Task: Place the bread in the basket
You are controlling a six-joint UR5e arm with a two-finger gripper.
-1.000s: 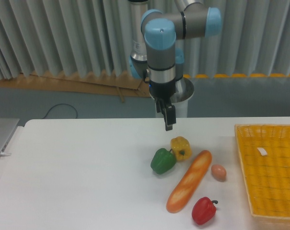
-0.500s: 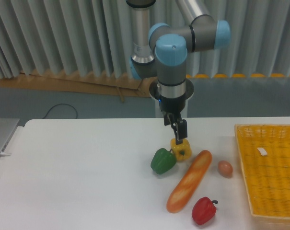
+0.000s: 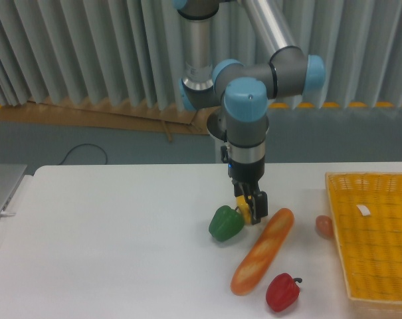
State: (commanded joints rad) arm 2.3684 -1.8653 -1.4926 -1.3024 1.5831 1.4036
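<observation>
The bread point(image 3: 262, 252) is a long orange-brown loaf lying diagonally on the white table, right of centre. The yellow woven basket point(image 3: 340, 226) sits at the right edge, with a small white tag point(image 3: 363, 210) inside. My gripper point(image 3: 256, 210) hangs well above the loaf's upper left, in front of the yellow pepper point(image 3: 243, 209), which it mostly hides. Its fingers are fully open with nothing visibly held.
A green pepper point(image 3: 225, 223) lies left of the loaf's upper end. A red pepper point(image 3: 282, 292) sits by its lower end. A small orange-pink ball point(image 3: 323, 226) rests beside the basket's left rim. A grey laptop point(image 3: 1, 187) is at the table's left edge.
The gripper has moved down and to the right, from above the yellow pepper to a point still well above the loaf. The small ball has rolled right toward the basket.
</observation>
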